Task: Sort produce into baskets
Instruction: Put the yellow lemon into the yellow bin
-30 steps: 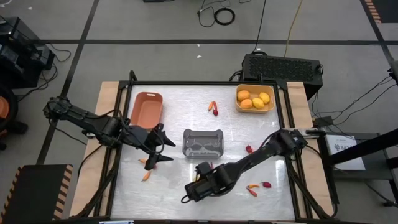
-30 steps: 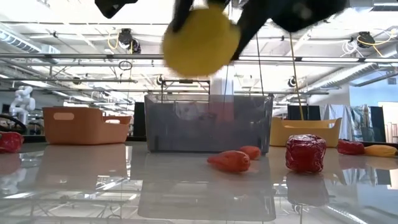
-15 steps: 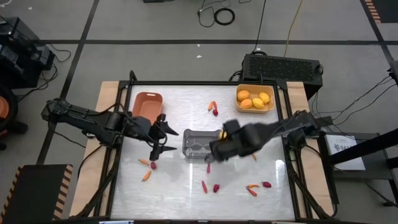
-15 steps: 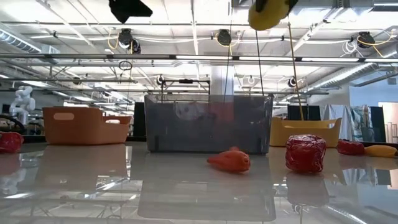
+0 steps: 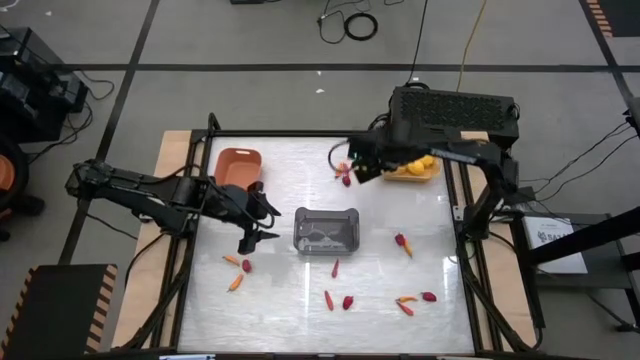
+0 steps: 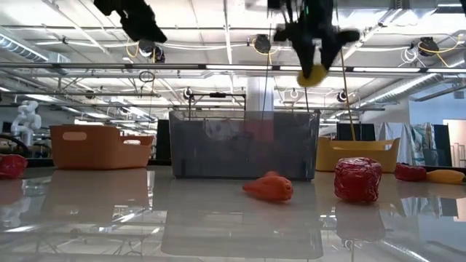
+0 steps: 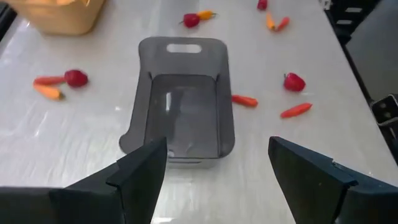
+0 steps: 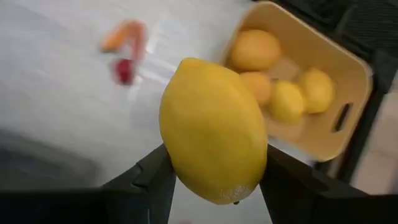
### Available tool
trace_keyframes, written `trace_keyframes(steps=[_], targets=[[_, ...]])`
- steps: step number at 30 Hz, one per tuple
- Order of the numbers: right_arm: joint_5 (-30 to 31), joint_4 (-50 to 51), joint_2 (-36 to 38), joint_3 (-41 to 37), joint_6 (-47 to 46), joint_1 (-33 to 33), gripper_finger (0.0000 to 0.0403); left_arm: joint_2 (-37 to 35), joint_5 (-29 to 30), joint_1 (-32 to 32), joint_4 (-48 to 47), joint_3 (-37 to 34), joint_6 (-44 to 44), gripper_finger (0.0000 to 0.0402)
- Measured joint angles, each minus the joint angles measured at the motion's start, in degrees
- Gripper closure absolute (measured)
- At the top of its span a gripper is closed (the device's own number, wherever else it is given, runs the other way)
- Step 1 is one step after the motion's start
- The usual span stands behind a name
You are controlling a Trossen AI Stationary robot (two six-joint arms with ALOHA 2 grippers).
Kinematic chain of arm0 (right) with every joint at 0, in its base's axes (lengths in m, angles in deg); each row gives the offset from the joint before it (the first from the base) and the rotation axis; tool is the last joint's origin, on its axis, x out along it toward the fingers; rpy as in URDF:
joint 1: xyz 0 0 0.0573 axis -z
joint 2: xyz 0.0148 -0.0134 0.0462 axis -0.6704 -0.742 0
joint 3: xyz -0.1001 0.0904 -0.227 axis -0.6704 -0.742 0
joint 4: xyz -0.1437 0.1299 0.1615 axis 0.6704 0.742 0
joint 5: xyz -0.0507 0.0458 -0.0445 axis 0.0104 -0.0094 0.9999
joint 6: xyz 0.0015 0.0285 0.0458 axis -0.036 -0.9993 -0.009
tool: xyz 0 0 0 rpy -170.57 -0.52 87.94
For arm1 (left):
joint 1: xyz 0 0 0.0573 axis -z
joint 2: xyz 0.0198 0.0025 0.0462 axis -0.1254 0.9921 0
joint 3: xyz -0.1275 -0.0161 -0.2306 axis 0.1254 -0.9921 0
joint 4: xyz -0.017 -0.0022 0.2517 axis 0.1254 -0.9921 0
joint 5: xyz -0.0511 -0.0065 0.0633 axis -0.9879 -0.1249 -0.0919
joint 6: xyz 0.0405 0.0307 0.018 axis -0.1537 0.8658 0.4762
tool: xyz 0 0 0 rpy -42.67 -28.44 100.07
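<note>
My right gripper [image 5: 362,166] is shut on a yellow lemon-like fruit [image 8: 214,127], high over the table just left of the yellow basket [image 5: 410,172], which holds several yellow-orange fruits [image 8: 258,51]. My left gripper [image 5: 260,220] is open and empty, hovering left of the grey translucent basket [image 5: 327,230], which also shows in the left wrist view [image 7: 183,99]. The terracotta basket [image 5: 236,170] stands at the far left. Red berries and orange carrot sticks [image 5: 340,298] lie scattered on the table. My right gripper pinches the yellow fruit's two opposite sides [image 8: 175,155] between its two fingers, about the fruit's middle. In the low view the fingers come from above and the fruit [image 6: 313,73] hangs below them, lifted well clear of the table.
A carrot and a berry [image 5: 344,175] lie on the table under my right gripper. More pieces lie near the front [image 5: 405,300] and at the front left [image 5: 238,270]. A black box [image 5: 455,108] stands behind the yellow basket, off the table.
My right gripper has carried the yellow fruit from the table's near middle, past the grey basket, toward the far right, and now hangs beside the yellow basket. My left gripper has gone a little toward the far edge and stays open.
</note>
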Motion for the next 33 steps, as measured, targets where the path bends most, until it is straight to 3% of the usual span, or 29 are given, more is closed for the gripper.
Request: trace_keyframes(steps=[9,19,29,33], targets=[[-2.43,-9.8,-0.11,-16.47,22.24,18.81,0.0211,0.0,9.93,-0.02,-0.42,0.0,-11.82,0.0114],[1.49,-17.54,-0.11,-23.4,35.87,28.52,0.0211,0.0,22.42,-0.87,-0.22,0.0,-25.27,0.0114],[2.26,-21.61,-0.09,-23.38,39.93,32.18,0.0211,0.0,24.48,-3.67,-0.18,0.0,-27.58,0.0114],[1.63,-23.04,-0.09,-23.38,39.65,32.65,0.0206,0.0,19.75,-4.27,-0.32,0.0,-23.57,0.0114]])
